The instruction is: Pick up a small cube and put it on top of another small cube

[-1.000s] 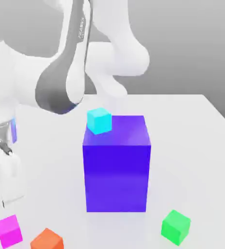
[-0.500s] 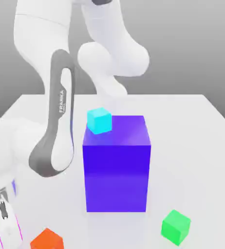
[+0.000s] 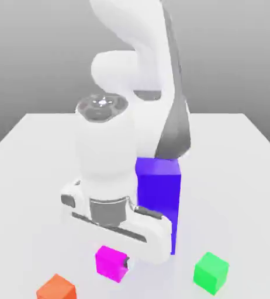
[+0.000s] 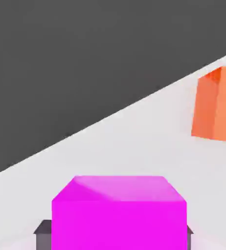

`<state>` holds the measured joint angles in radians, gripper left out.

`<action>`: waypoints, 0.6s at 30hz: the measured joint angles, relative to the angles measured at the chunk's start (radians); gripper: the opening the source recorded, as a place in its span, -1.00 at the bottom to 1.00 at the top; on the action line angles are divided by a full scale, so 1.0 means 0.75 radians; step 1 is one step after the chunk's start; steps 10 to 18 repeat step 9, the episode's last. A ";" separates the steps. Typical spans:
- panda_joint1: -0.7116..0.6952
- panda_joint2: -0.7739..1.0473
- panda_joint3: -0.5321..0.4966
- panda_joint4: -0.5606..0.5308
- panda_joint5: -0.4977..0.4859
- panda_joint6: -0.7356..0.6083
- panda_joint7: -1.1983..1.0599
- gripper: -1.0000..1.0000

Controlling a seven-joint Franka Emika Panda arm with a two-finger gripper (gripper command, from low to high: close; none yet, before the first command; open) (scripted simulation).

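White tabletop (image 3: 242, 152) runs back to a plain grey backdrop, and the bulky white Panda arm (image 3: 140, 70) bends down over its near part, hiding much of what stands behind. Next in bulk is the big blue-violet block (image 3: 159, 193), upright near the middle of the table, its side toward the exterior view's left covered by the robot's wrist and hand. Below that hand sits the gripper (image 3: 115, 264), raised above the tabletop, and the small magenta-pink cube (image 3: 111, 263) lies right between its jaws — a dark finger (image 3: 127, 267) shows against the cube's side toward the exterior view's right. In the hand view the magenta cube (image 4: 120, 215) is close and centred, with dark finger pads (image 4: 43, 233) at both its lower flanks; the jaws appear clamped on it. An orange cube (image 3: 56, 288) rests near it, toward the exterior view's left and nearer the camera — apart from it. A green cube (image 3: 211, 272) stands toward the exterior view's right, near the block's foot.
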<state>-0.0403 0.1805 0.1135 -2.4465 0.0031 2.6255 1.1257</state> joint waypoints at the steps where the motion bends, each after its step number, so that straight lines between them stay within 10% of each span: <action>1: 0.034 -0.021 0.034 -0.018 -0.017 -0.003 -0.011 -1.00; 6: 0.202 0.122 0.106 -0.029 -0.175 0.143 0.024 -1.00; 7: 0.214 0.148 0.100 -0.028 -0.192 0.167 0.033 1.00; 18: 0.214 0.148 0.100 -0.028 -0.192 0.167 0.033 1.00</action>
